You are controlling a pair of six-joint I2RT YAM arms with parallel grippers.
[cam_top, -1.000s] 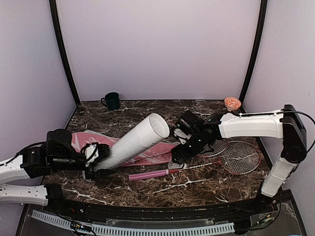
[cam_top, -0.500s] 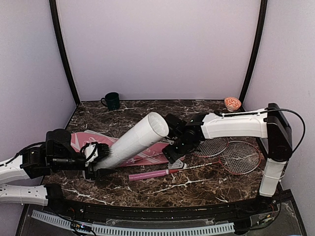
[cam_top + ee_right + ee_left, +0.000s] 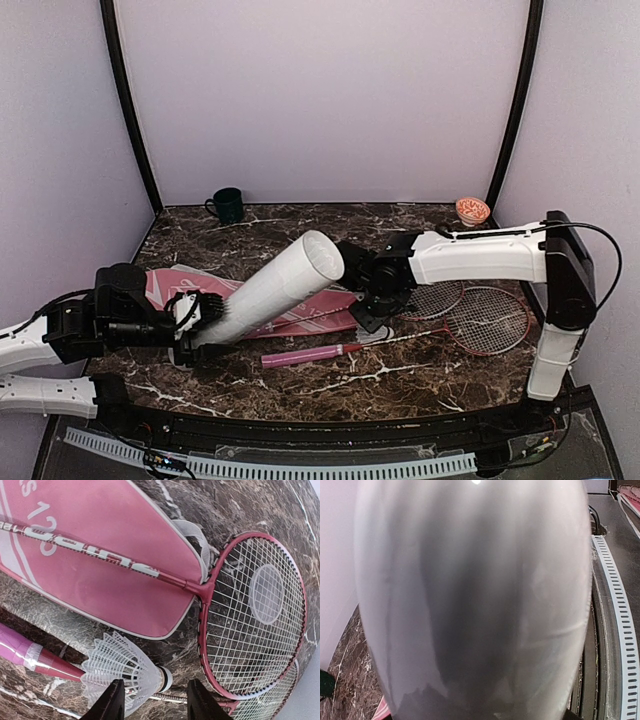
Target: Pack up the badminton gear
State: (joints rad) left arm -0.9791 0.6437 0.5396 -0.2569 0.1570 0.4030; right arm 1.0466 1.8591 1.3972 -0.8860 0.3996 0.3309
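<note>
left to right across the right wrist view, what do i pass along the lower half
pink racket handle → white feather shuttlecock → red-framed racket head with white strings. The pink racket-shaped bag spans too much of the width to place, so it is left out.

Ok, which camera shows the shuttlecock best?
Right wrist: the shuttlecock shows clearly, feathers and cork, on the table near the fingers of the right gripper. Top external mostly hides it under that gripper. Left wrist shows only the tube.
</note>
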